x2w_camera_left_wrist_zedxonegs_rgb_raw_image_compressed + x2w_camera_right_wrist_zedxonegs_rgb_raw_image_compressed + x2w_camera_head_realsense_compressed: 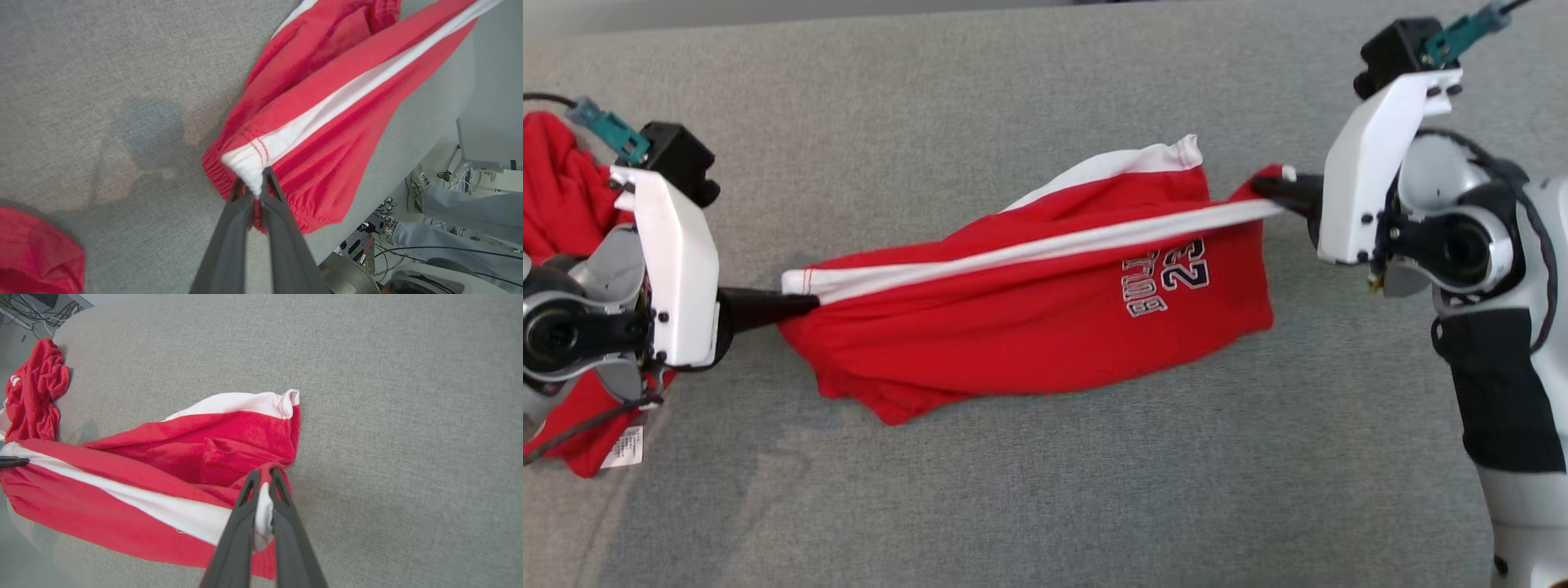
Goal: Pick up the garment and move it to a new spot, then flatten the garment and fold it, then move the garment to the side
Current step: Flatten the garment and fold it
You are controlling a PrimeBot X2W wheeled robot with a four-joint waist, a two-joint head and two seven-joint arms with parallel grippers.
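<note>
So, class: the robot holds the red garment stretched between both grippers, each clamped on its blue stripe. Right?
No: the stripe is white, not blue. The head view shows the red garment stretched between the left gripper and right gripper, each clamped on it.

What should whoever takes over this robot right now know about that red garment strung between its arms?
Left gripper: jaws shut on the white stripe at one end of the red garment.
Right gripper: jaws shut on the stripe's other end.
Garment: stretched between them above the grey surface, being folded in half.
Done: picked up.
Left: finish the fold, move aside.
A second red garment lies crumpled near the left arm.
</note>
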